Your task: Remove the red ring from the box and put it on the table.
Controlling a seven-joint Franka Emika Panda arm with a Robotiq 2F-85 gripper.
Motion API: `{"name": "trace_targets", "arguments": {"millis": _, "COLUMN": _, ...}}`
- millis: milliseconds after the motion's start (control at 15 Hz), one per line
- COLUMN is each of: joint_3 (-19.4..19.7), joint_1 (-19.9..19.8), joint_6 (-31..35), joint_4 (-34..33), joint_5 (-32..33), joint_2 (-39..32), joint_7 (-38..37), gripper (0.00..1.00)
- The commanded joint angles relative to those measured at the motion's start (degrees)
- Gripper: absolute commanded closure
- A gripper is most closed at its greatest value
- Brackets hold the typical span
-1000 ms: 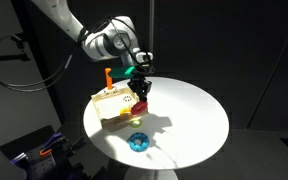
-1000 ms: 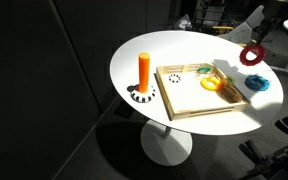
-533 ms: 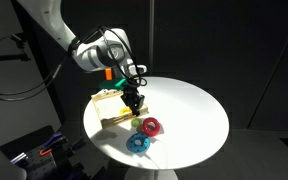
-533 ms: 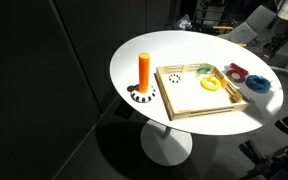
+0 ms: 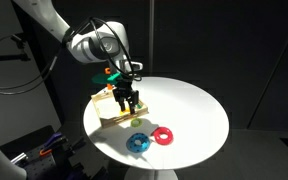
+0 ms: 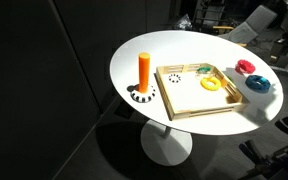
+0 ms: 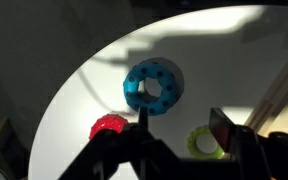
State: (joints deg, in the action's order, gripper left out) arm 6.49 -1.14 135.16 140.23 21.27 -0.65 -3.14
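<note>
The red ring (image 5: 164,136) lies flat on the white table (image 5: 194,105), beside the blue dotted ring (image 5: 137,142) and outside the box (image 5: 112,110). In an exterior view the red ring (image 6: 246,67) rests just past the box (image 6: 189,100), next to the blue ring (image 6: 257,84). My gripper (image 5: 129,106) hangs above the box's near edge, apart from the ring. The wrist view shows the gripper (image 7: 182,125) open with nothing between its fingers (image 7: 222,128). Below it lie the blue ring (image 7: 152,86), the red ring (image 7: 107,127) and a green ring (image 7: 206,143).
An upright orange peg (image 6: 144,70) stands on a dotted base on the table beside the box. A yellow ring (image 6: 215,85) and a green ring (image 6: 206,70) lie inside the box. The round table's edge (image 5: 174,166) runs close to the two rings.
A second ago my gripper held the red ring over the table. It has let go of the ring, which now lies on the table, and has drawn back over the box with its jaws apart.
</note>
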Motion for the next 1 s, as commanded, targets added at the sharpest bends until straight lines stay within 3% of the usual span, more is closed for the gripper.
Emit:
{"name": "trace_targets", "arguments": {"millis": 0, "joint_3": -1.9, "joint_1": -0.4, "joint_6": -8.6, "joint_4": 0.2, "joint_5": -6.8, "joint_2": 6.8, "joint_7": 7.5, "gripper": 0.05}}
{"name": "trace_targets", "arguments": {"millis": 133, "joint_3": -2.6, "joint_1": -0.1, "joint_6": -13.4, "joint_4": -0.5, "joint_5": -8.8, "joint_2": 9.4, "joint_7": 9.6, "gripper": 0.0}}
{"name": "trace_targets", "arguments": {"millis": 467, "joint_3": -4.2, "joint_1": 0.6, "joint_6": -22.1, "joint_4": -2.5, "joint_5": -9.9, "joint_2": 14.2, "joint_7": 11.4, "gripper": 0.0}}
{"name": "trace_targets", "arguments": {"millis": 933, "joint_3": -5.7, "joint_1": 2.0, "joint_6": -23.6, "joint_4": -3.9, "joint_5": -10.2, "joint_2": 17.8, "joint_7": 11.7, "gripper": 0.0}}
